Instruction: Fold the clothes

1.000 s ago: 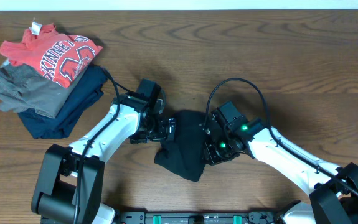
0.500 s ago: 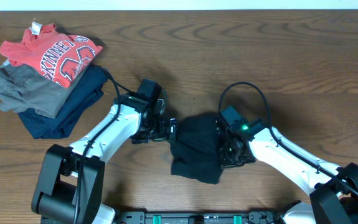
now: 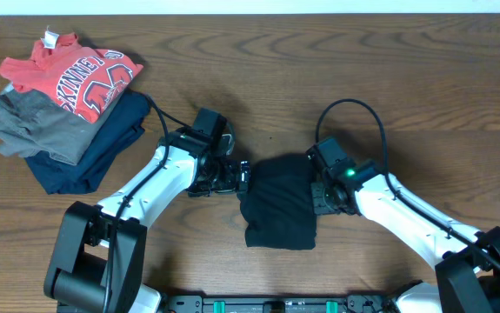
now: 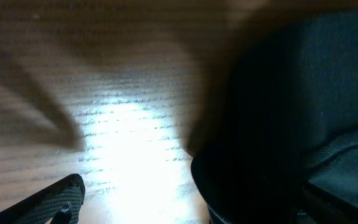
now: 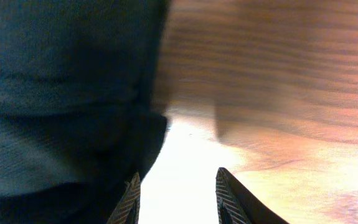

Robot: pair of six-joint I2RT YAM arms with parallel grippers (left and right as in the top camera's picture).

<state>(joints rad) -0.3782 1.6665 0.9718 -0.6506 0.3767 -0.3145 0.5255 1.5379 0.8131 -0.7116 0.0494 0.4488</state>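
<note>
The clothes (image 3: 277, 204), a plain black garment, lie as a compact folded rectangle on the wooden table (image 3: 389, 78) between my two arms. My left gripper (image 3: 242, 176) is low at the garment's upper left edge, jaws wide apart. In the left wrist view the black cloth (image 4: 278, 106) fills the right side and hides the right finger, while the left finger (image 4: 54, 202) rests over bare wood. My right gripper (image 3: 320, 196) is at the garment's right edge. Its fingers (image 5: 131, 198) stand apart over bright bare table, with the cloth (image 5: 60, 93) just to their left.
A pile of other garments sits at the far left: a red shirt with white lettering (image 3: 71, 74) on top, a grey one (image 3: 32, 122) and a navy one (image 3: 97, 148) beneath. The right arm's cable (image 3: 354, 109) loops above its wrist.
The right gripper carried the cloth's edge to the right, then opened and let go. The garment now lies flatter and squarer. The left gripper has barely moved and stays open.
</note>
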